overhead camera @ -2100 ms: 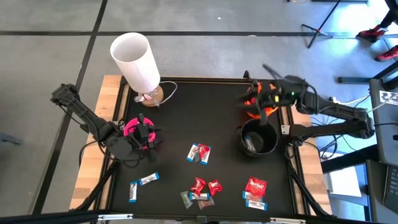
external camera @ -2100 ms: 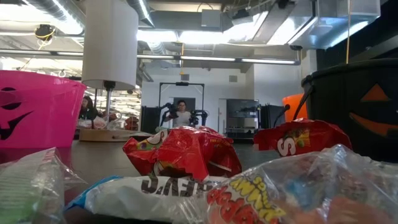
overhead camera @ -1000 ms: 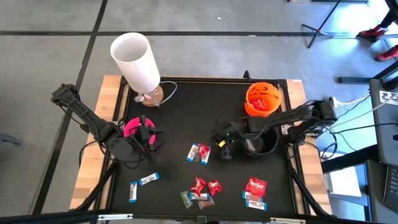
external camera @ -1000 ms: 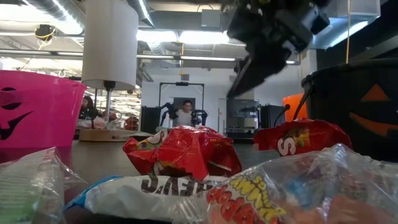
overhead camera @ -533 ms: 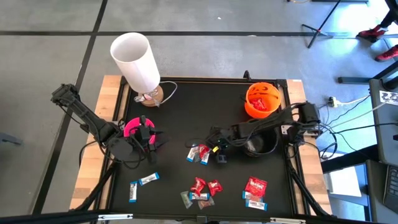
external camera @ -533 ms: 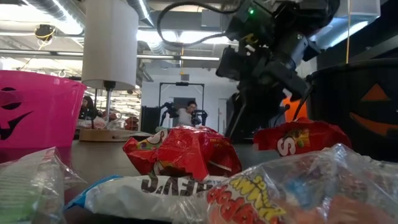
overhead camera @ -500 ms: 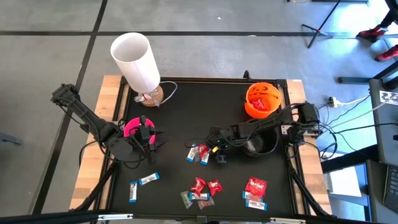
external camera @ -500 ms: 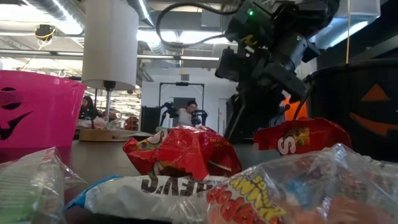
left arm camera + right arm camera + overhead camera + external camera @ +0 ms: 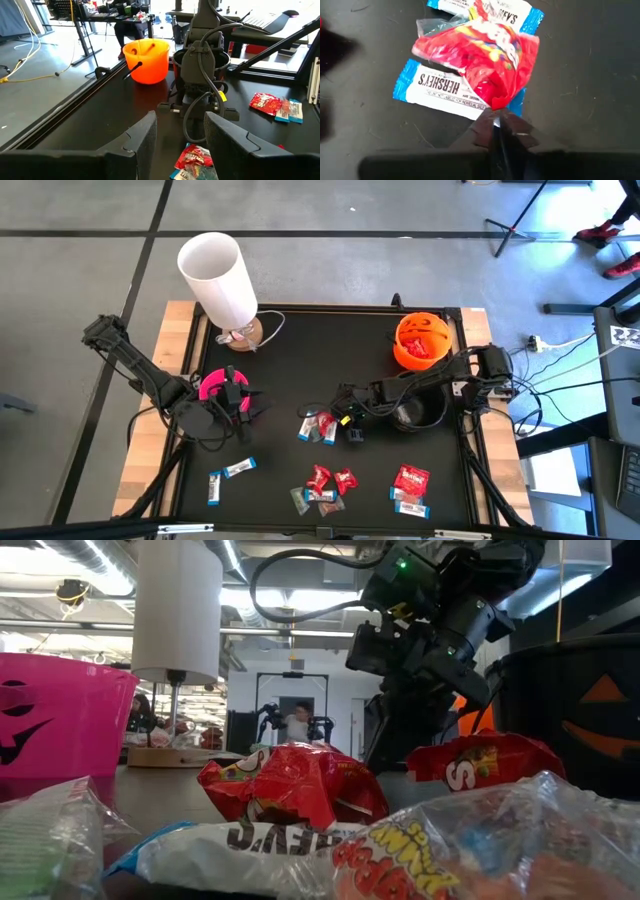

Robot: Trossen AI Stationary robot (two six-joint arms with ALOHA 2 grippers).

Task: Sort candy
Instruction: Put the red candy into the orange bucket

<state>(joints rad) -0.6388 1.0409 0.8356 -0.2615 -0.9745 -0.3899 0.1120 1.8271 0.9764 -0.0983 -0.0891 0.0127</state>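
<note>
**Where everything sits on your table**

Your lamp (image 9: 218,280) stands at the far left corner. One bowl (image 9: 423,340) sits far right, a second bowl (image 9: 418,409) just in front of it. A third bowl (image 9: 216,386) is at the left edge. Candy (image 9: 320,427) lies mid-table, with more sweets (image 9: 325,487) along the near edge.

Right arm stretched low across the table from its right edge, right gripper (image 9: 333,423) down at the surface just left of the black bowl (image 9: 418,405), fingers pinched together. Left arm folded at the table's left side, left gripper (image 9: 237,402) beside the pink bowl (image 9: 213,386), fingers parted.
</note>
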